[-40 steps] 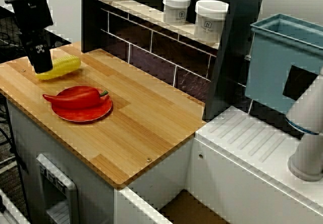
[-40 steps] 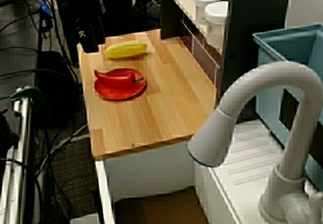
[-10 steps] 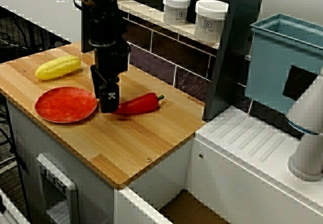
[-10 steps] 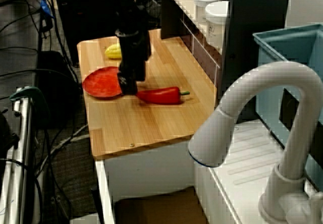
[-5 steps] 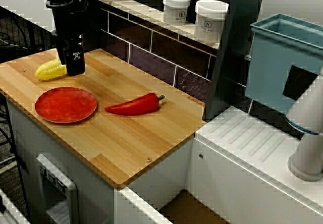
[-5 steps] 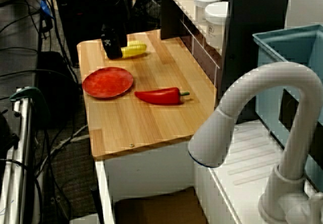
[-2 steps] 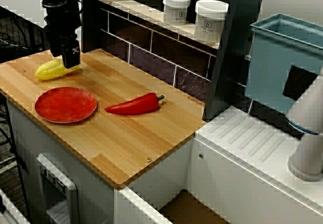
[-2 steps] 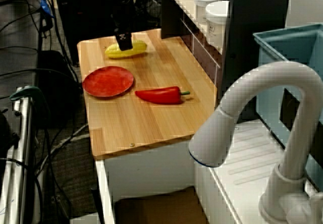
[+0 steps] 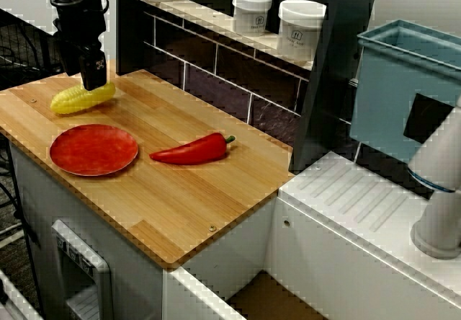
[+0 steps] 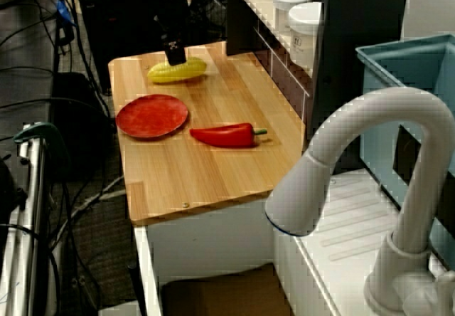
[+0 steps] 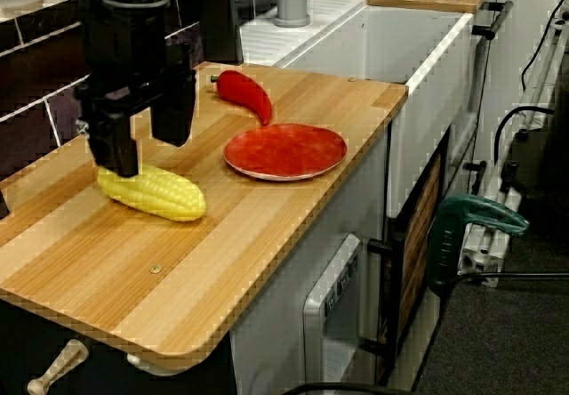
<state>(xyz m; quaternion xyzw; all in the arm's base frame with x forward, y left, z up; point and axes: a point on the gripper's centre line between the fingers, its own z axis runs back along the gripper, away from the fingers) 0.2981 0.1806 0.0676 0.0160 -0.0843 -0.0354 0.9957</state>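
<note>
seen from the counter's end: two blocky black fingers [image 11: 117,150] spread wide, with nothing clamped between them. nearer one down at the top of a knobbly yellow plastic corn cob [image 11: 156,192], at the end toward the wall, close enough to look like touching, though cannot tell for sure. other one hanging off to the side, clear of the cob. both part of a black gripper [image 11: 148,155] pointing straight down.

in the view across the counter, gripper [image 9: 92,82] over the right end of the corn cob [image 9: 75,100]; in the view past the faucet, gripper [image 10: 175,58] just above the corn cob [image 10: 178,70].

corn cob lying on its side at the far corner of a pale striped wooden countertop [image 11: 222,261], close to the dark tiled wall.

next outward, a round flat red plate [image 11: 284,150], near the cob but apart from it. beyond that, a long glossy red pepper [image 9: 191,150] lying on the bare wood, near the plate [image 9: 94,149] and not touching it.

farther off, two white lidded jars [image 9: 252,11] on the shelf above the tiles, a blue-grey plastic bin [image 9: 403,82], and a curved white faucet [image 10: 370,159].
</note>
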